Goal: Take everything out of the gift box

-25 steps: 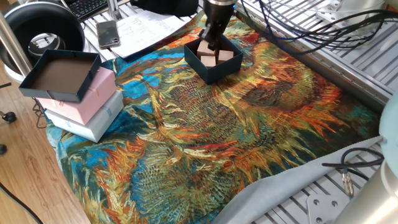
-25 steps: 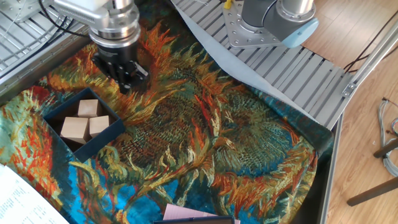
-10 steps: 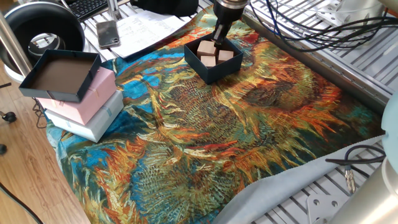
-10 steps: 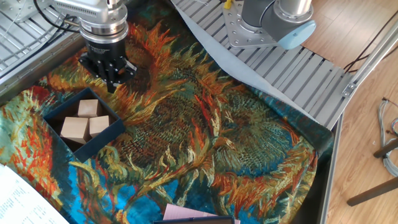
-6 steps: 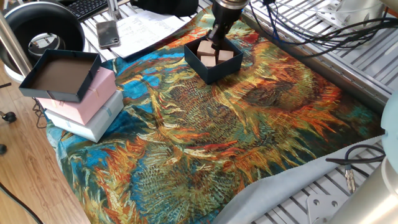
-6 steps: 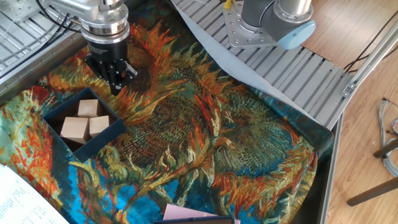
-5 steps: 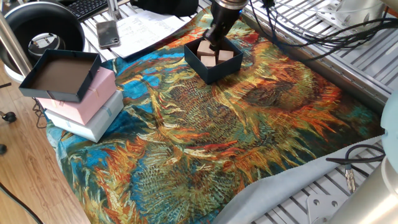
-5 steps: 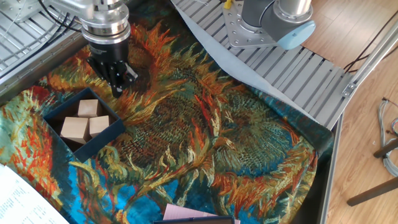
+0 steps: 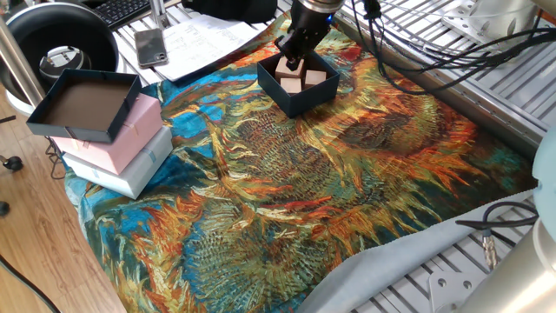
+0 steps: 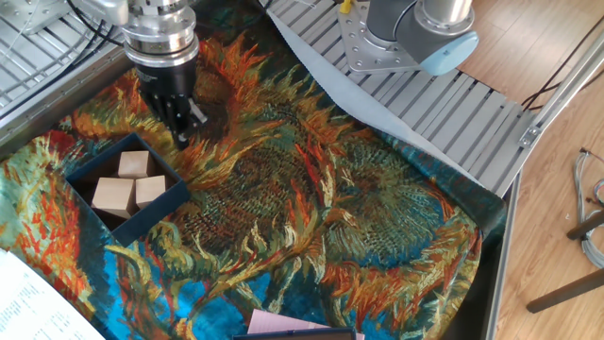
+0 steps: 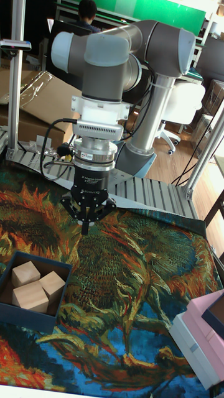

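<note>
Tall fixed view first: the gripper (image 11: pixel 85 227) hangs above the sunflower cloth (image 11: pixel 143 280), just beside the gift box (image 11: pixel 31 311) and not inside it. Its fingers (image 11: pixel 84 224) come together in a single point with nothing between them, so they are clenched on empty air. Three wooden cubes (image 11: pixel 36 287) sit packed together in the box, the biggest one nearest the front wall. From the other fixed view, the gripper (image 10: pixel 182 134) is a little beyond the box's far corner, the gift box (image 10: pixel 142 219) resting flat on the cloth, cubes (image 10: pixel 127 184) untouched. Over in one fixed view, the gift box (image 9: pixel 295 100) lies at the far end of the desk, the gripper (image 9: pixel 291 59) overlapping its back edge. At the left, a navy tray (image 9: pixel 82 104) sits atop a pink box (image 9: pixel 130 135) and a white box (image 9: pixel 126 174).
</note>
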Available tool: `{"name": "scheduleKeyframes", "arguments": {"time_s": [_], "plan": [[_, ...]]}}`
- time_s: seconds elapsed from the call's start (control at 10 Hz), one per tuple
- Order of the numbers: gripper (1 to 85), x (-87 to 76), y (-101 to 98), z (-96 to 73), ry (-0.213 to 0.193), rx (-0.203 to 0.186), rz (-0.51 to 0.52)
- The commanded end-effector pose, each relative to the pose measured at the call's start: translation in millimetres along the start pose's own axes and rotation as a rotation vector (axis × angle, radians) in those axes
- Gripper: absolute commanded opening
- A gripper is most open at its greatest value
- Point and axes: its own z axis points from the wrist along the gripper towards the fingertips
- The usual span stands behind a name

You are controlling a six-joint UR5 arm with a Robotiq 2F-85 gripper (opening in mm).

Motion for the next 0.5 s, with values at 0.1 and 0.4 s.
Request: {"name": "scheduleKeyframes", "arguments": {"time_s": [0.1, 0.4], "plan": [[14.7, 36.6, -23.1, -3.0, 0.134, 0.033, -0.268], [20.0, 34.4, -60.9, 10.3, 0.103, 0.066, -0.446]]}}
